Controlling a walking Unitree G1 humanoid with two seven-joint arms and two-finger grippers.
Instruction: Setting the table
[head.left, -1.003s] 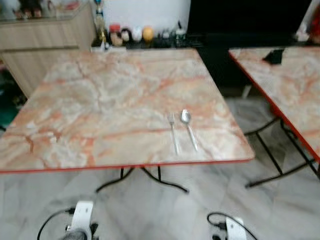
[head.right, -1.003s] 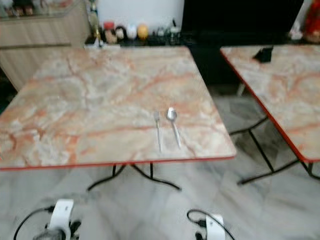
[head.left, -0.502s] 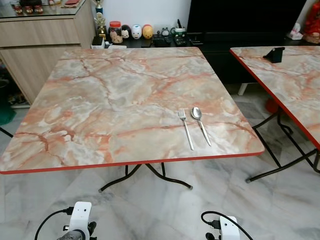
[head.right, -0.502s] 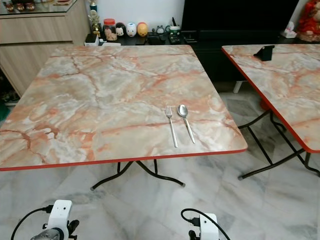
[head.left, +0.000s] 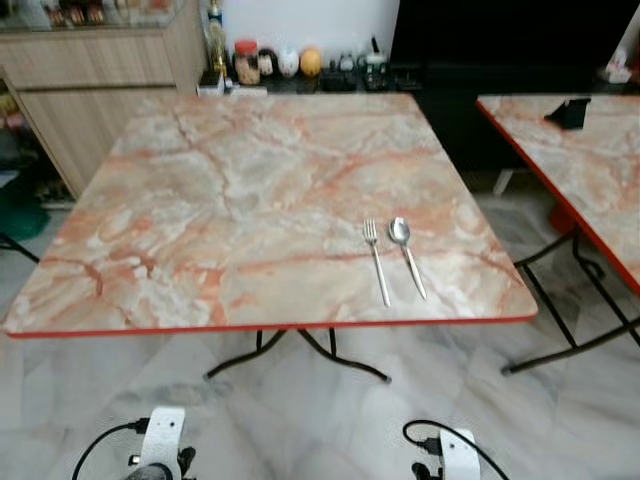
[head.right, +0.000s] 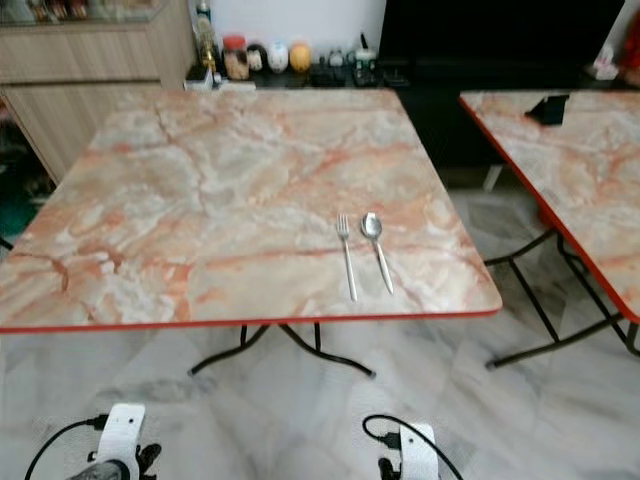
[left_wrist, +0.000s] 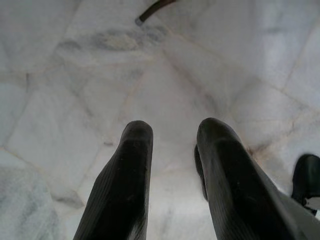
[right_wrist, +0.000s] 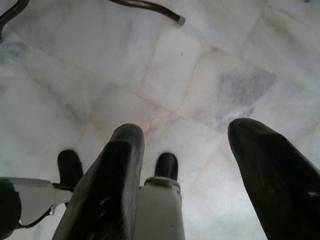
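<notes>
A silver fork (head.left: 376, 260) and a silver spoon (head.left: 406, 255) lie side by side near the front right corner of the marble-patterned table (head.left: 250, 200) with its red edge. Both arms hang low in front of the table, their white wrists at the bottom of the eye views. My left gripper (left_wrist: 172, 132) is open over the pale marble floor, with nothing between its fingers. My right gripper (right_wrist: 187, 132) is also open, its fingers wide apart above the floor.
A second marble table (head.left: 590, 170) stands to the right with a small black object (head.left: 568, 113) on it. A wooden cabinet (head.left: 90, 90) is at the back left, beside jars and figurines (head.left: 270, 62) and a black TV unit (head.left: 500, 40). Black table legs (head.left: 300, 355) spread over the floor.
The whole picture has shifted a little and blurred as the camera moved. The fork and spoon lie where they were on the table. Both arms still hang low.
</notes>
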